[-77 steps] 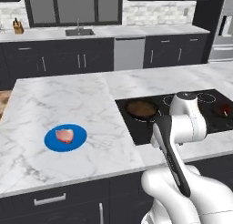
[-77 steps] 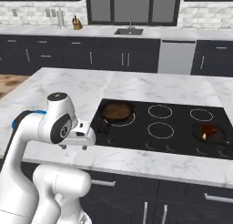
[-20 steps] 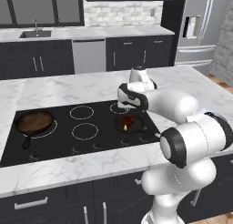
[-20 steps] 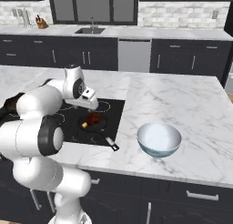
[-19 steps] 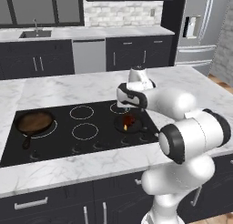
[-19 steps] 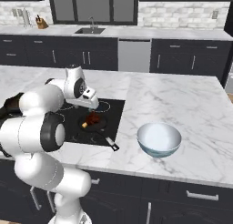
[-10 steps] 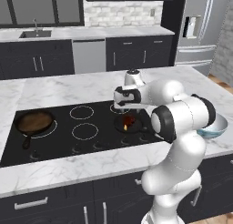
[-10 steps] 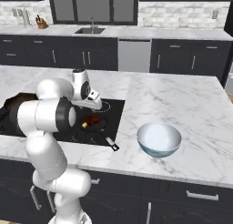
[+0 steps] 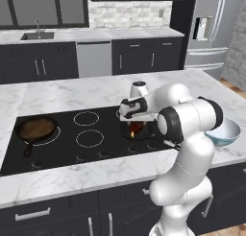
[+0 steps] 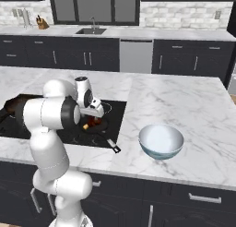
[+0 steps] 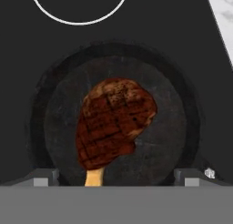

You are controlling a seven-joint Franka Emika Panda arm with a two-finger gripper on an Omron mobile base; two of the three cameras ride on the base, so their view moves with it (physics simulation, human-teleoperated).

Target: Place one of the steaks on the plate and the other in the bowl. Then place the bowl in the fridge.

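A dark brown grilled steak [image 11: 113,120] lies in a black skillet [image 11: 182,127] on the right front burner of the cooktop. My gripper [image 11: 116,177] hangs straight above it, open, with one fingertip on each side of the steak and not touching it. From the base views the gripper [image 9: 136,117] [image 10: 94,113] hovers just over the steak [image 9: 136,130] [image 10: 94,123]. The pale bowl [image 10: 161,140] [image 9: 223,132] stands empty on the marble to the right of the cooktop. The grey fridge [image 9: 211,29] stands at the back right. The plate is out of view.
A second black skillet [image 9: 36,128] sits on the cooktop's left burner. The near skillet's handle [image 10: 110,144] points toward the island's front edge. Behind the island run dark cabinets with a sink [image 9: 38,35] and a dishwasher [image 9: 93,57].
Since the oldest frames the base has driven right along the island. Over the last second the elbow has swung inward and the open hand has settled slightly lower over the steak.
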